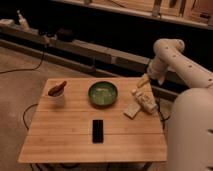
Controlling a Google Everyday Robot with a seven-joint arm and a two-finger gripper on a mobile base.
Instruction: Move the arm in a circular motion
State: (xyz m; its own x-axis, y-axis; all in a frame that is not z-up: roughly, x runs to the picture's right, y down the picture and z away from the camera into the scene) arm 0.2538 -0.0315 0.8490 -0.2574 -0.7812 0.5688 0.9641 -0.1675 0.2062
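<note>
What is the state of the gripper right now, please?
Gripper: open; it is at the tip of the arm, over the far right corner of the table, just beyond the white blocks.
</note>
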